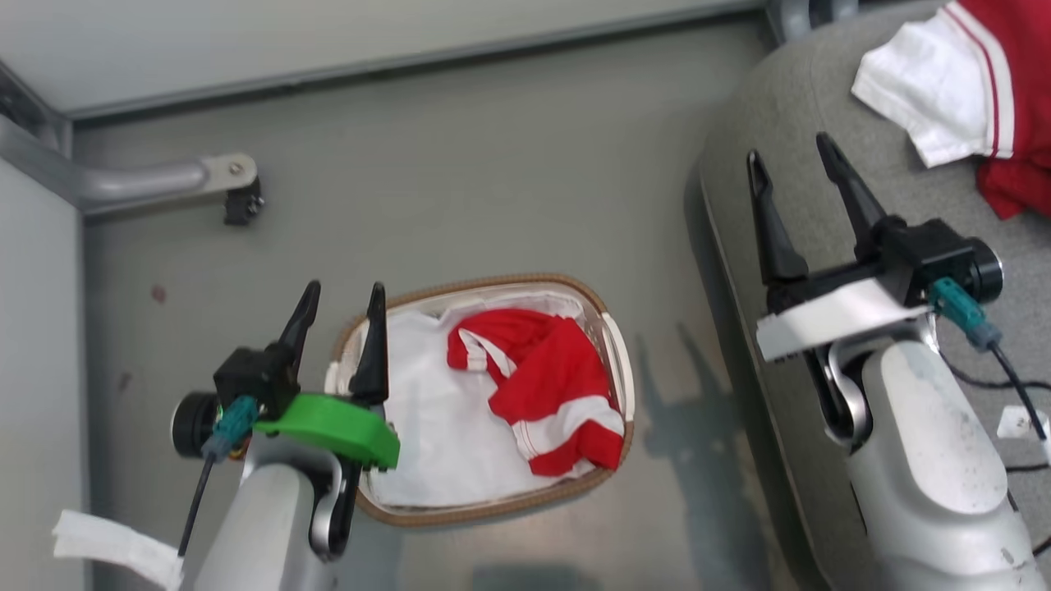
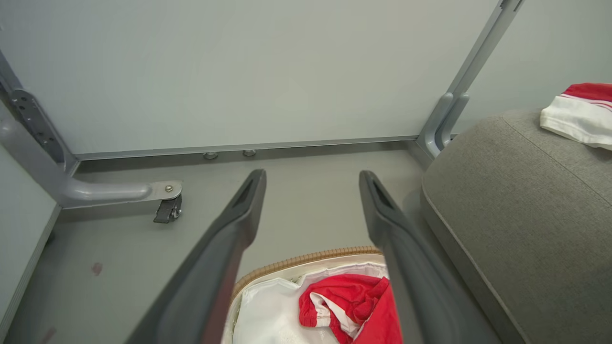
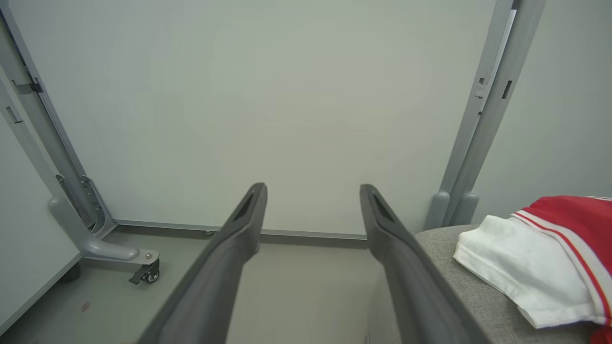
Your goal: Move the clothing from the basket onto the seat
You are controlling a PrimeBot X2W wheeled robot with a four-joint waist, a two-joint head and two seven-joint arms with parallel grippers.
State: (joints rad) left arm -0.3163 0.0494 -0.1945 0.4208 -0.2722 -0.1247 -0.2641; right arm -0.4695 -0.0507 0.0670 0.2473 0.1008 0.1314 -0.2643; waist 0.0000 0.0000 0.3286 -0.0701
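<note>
The large grey fabric-upholstered sofa seat takes up the robot's right side, standing on a smooth grey floor. A red sports jersey with a white sleeve and striped trim already lies on its cushion, so part of the job looks done. Beside the seat, on the floor, sits the oval white plastic laundry basket with a brown woven rim, seemingly set within both arms' reach. On its white liner sheet a crumpled red jersey with white stripe bands lies towards the seat side. The left claw hangs over the basket's left rim, fingers spread and empty, probably lined up to descend on that garment. The right claw, likewise parted and empty, hovers above the seat's edge. No lettering or brand can be read on either jersey.
</note>
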